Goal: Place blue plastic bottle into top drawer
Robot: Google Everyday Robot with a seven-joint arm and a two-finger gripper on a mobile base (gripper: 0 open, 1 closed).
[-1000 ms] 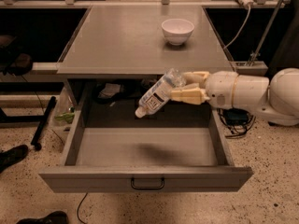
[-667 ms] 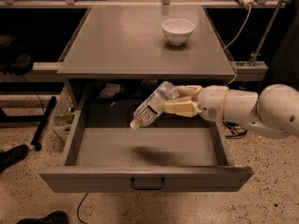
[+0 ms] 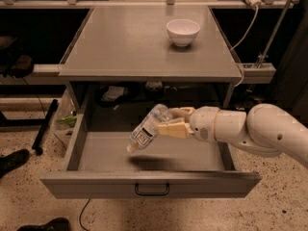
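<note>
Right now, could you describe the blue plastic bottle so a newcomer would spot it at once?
Below the grey table, the top drawer stands open. Over its middle the gripper holds the blue plastic bottle tilted cap-down. Unlike the white bowl on the tabletop, it is clear with a dark-printed label.
</note>
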